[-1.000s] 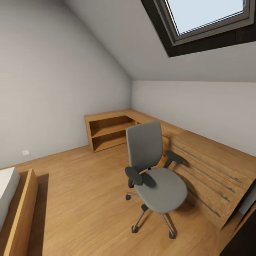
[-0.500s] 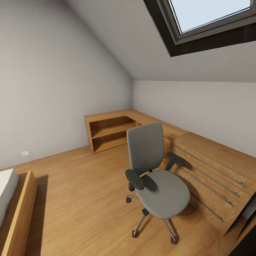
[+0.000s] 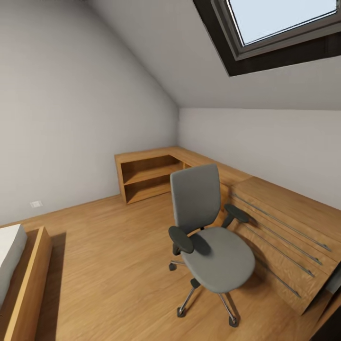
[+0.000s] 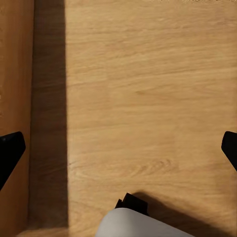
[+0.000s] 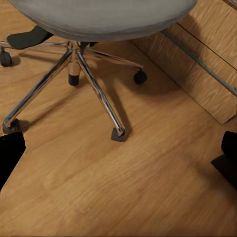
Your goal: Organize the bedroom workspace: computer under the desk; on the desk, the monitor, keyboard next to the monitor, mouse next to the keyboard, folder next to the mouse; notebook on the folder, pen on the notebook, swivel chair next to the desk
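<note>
The swivel chair (image 3: 218,258), grey with black armrests and a chrome star base, stands on the wood floor at the middle right of the head view, its seat bare. Its base (image 5: 94,84) and the underside of its seat fill the far part of the right wrist view. My right gripper (image 5: 118,153) hangs open above the floor just in front of that base, holding nothing. My left gripper (image 4: 118,148) is open too, its black fingertips (image 4: 10,150) wide apart over bare floor planks. The desk, monitor, keyboard, mouse, folder, notebook and pen are out of view.
A light-wood chest of drawers (image 3: 279,232) runs along the right wall just behind the chair. A low open shelf unit (image 3: 147,175) fills the far corner. A wood-framed bed (image 3: 19,279) sits at the left edge. A skylight (image 3: 279,23) is overhead.
The whole head picture has slid slightly, so the camera has moved a little. The chair and furniture keep their places in the room.
</note>
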